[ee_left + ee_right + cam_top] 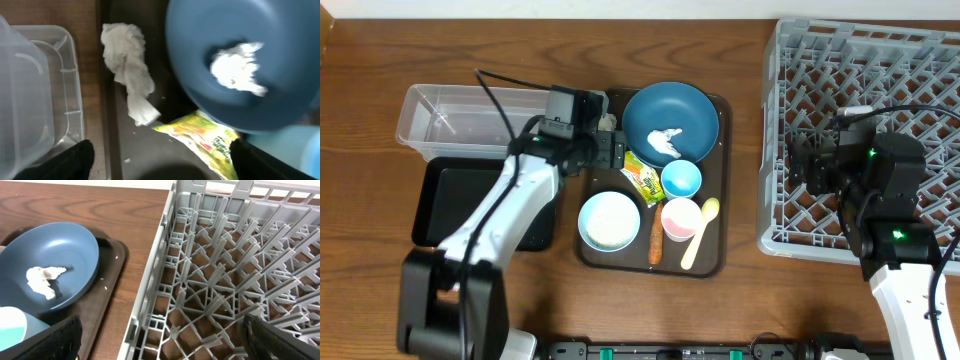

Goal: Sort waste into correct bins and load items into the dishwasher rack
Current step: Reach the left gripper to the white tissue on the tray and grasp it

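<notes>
Brown wooden surface (pixel 380 60) carries a dark brown serving tray (pixel 723 200) at its middle, two bins at the left and a grey dishwasher rack (pixel 880 60) at the right, a layout that seems meant to put waste within the left arm's reach and dishes within the right arm's. The clear tub (pixel 450 115) sits far left with the black tray (pixel 445 195) just near of it, both beside the serving tray. On the serving tray, a dark blue bowl (pixel 670 120) with a white tissue scrap (pixel 663 140) inside fills the far end. A white bowl (pixel 610 220), a light-blue cup (pixel 681 179), a pink cup (pixel 681 217), a pale yellow spoon (pixel 700 232) and a carrot (pixel 656 243) lie nearer. The left claw (pixel 161 156) hovers over the tray's far-left corner, its jaws spread wide and empty, likely lining up on waste. A crumpled tissue (pixel 127 75) lies just ahead of it, apart from both fingers and closer to the tub side, while the yellow-green snack wrapper (pixel 205 137) sits between the fingertips, partly tucked under the blue bowl's rim. The right claw (pixel 160 340) is likewise parted and holds nothing, poised above the rack's left edge.
</notes>
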Action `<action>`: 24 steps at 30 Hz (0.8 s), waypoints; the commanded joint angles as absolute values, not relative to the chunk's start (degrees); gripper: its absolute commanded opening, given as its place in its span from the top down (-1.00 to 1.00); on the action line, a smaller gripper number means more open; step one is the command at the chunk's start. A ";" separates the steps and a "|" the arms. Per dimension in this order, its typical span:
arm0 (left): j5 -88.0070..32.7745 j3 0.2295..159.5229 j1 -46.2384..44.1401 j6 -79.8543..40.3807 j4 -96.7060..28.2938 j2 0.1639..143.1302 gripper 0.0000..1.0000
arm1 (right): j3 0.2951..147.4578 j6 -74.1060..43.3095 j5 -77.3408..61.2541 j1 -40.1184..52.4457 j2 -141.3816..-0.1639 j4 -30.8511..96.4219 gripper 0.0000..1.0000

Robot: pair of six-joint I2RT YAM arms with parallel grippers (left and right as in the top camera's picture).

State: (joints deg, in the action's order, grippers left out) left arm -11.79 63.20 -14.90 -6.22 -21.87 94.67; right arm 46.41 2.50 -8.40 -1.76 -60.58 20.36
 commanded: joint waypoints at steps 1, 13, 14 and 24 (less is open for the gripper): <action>-8.43 64.14 -14.96 -6.31 -20.10 97.82 -0.70 | 47.68 1.74 -9.02 -0.89 -60.40 20.40 -0.98; -8.08 64.14 -14.98 -6.28 -14.06 105.03 -0.44 | 47.68 1.76 -8.99 -0.89 -60.40 20.40 -0.99; -8.08 64.14 -14.98 -6.28 -13.67 105.36 -0.37 | 47.68 1.74 -9.02 -0.89 -60.40 20.40 -0.98; -8.10 64.10 -14.98 -6.31 -12.51 107.48 0.26 | 47.68 1.74 -9.02 -0.89 -60.40 20.40 -0.99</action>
State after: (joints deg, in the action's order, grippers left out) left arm -8.60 63.20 -14.90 -6.33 -12.93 106.87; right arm 46.41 2.50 -8.43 -1.76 -60.58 20.38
